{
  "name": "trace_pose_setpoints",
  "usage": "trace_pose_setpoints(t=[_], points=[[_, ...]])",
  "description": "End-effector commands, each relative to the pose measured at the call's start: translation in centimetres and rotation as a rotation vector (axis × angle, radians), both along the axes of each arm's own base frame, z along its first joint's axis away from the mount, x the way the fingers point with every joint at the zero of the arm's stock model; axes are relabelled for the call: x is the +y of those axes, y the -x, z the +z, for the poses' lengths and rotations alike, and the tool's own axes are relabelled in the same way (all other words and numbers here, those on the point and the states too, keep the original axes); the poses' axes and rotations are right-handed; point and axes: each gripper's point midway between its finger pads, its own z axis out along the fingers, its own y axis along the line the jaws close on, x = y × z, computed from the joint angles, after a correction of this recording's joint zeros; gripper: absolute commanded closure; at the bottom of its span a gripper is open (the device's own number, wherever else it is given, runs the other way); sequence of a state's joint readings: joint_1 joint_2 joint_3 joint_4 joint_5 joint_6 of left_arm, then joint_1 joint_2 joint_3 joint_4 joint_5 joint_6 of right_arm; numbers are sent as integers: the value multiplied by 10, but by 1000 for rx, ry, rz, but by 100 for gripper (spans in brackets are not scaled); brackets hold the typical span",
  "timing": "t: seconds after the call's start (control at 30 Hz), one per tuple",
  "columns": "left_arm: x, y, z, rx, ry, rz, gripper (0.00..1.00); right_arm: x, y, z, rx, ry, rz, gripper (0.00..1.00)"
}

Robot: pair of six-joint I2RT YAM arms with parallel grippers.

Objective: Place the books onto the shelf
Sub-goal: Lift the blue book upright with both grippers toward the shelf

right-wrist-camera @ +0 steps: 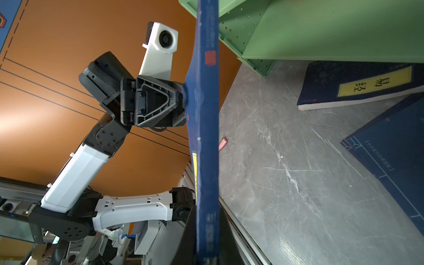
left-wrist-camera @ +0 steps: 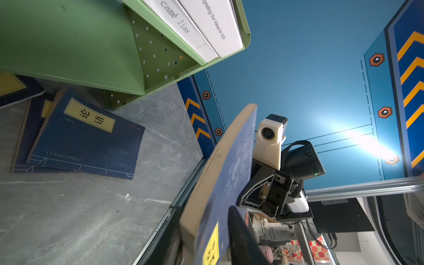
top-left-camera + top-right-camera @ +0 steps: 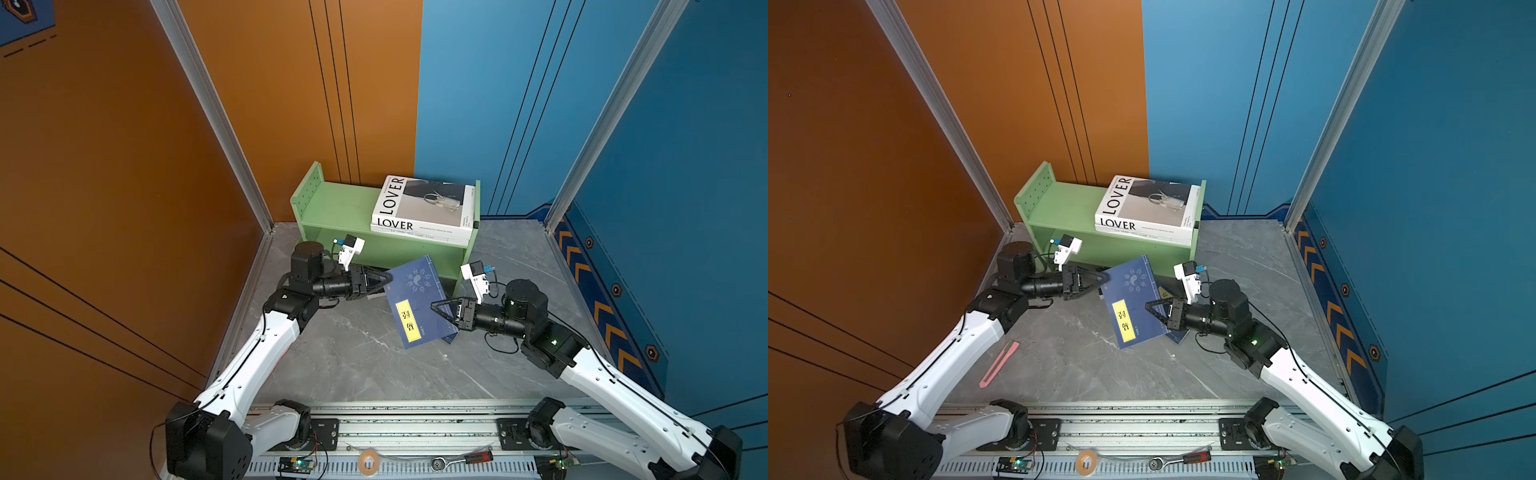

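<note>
The navy book (image 3: 409, 293), held tilted above the surface's middle before the shelf (image 3: 332, 208), is pinched at its spine edge by the right jaws, while clamping by the left jaws cannot be told, and is judged light, bendy, best gripped spine-side.

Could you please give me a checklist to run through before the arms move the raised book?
1. Right hand shut on the raised navy book: ok.
2. Left hand grip at its corner: cannot tell.
3. Bare space on the shelf top beside the LOVER book: ok.
4. Book clear of the shelf front: cannot tell.
5. Other navy books shelved: not ok, they lie on the table.
</note>
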State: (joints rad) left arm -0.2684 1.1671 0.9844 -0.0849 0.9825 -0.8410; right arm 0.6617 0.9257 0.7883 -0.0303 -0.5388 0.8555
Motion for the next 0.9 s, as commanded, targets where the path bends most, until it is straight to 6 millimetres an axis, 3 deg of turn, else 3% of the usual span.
trace_pose_setpoints(t=[0.0,0.13,0.27,0.5,0.57,0.73,0.87], points=[[5,-19,16,-62,3,77,52,-5,-12,7,-3,-43,-71,96],[25,-36,6,-62,-53,236,28,-15,-15,21,-26,-76,-119,95],[34,-31,11,-101,-60,275,17,-33,-9,55,-91,-130,-167,96],[47,-19,19,-174,-57,355,12,-67,3,116,-224,-178,-276,100],[49,-14,25,-208,-23,382,8,-80,-4,128,-244,-199,-365,94],[31,7,44,-286,22,326,6,-93,-21,154,-293,-302,-484,95],[15,23,56,-329,57,291,3,-101,-32,160,-301,-344,-560,95]])
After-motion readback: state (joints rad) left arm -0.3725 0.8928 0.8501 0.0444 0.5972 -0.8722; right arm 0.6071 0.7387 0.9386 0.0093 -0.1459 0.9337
